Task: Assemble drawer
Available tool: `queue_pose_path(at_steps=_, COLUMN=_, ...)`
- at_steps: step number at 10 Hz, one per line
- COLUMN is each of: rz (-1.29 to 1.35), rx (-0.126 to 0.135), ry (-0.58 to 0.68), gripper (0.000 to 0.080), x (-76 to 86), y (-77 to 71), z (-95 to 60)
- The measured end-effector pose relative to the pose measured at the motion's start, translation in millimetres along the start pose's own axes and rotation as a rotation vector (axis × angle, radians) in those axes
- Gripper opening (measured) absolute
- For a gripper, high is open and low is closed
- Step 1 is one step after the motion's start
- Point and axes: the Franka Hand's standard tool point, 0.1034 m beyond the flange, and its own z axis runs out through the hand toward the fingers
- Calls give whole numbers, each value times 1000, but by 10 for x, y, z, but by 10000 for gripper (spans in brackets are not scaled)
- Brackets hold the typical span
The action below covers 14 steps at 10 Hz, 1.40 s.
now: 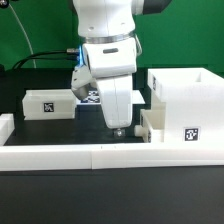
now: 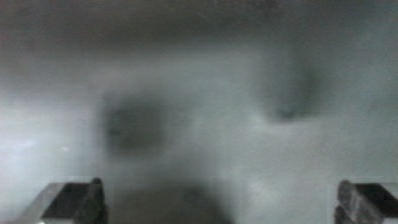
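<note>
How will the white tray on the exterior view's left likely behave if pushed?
The tray looks like stiff moulded plastic, so it should probably slide rather than flex. Low and flat-sided, it seems unlikely to tip. On the dark table it may turn if pushed off-centre.

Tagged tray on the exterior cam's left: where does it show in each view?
Exterior view: the tray lies at the exterior view's left, behind the low wall strip, apart from the gripper.
Wrist view: tray not identifiable; the picture is a grey blur.
Shared landmark: the gripper, with its fingers wide apart in the wrist view.
</note>
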Motion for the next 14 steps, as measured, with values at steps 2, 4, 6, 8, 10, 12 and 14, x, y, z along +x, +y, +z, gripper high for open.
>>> queue_pose_path(at_steps=2, rz=23, rx=3, ry=6, gripper=648, x=107, y=-63, z=64)
queue_pose_path(at_steps=4, rz=42, rx=3, ry=6, gripper=648, x=231, y=-53, z=68)
queue_pose_path(at_steps=6, rz=67, rx=5, ry=3, gripper=648, x=311, y=-27, z=55)
queue_pose_path(at_steps=8, rz=105, rx=13, ry=1, gripper=648, x=328, y=-26, z=53)
queue_pose_path(at_steps=10, rz=101, rx=13, ry=1, gripper=648, x=314, y=-28, z=57)
queue_pose_path(at_steps=12, rz=71, rx=7, ry=-4, gripper=648, x=85, y=-37, z=49)
queue_pose_path(at_steps=14, rz=95, rx=-3, ry=-8, gripper=648, x=-133, y=-104, z=-8)
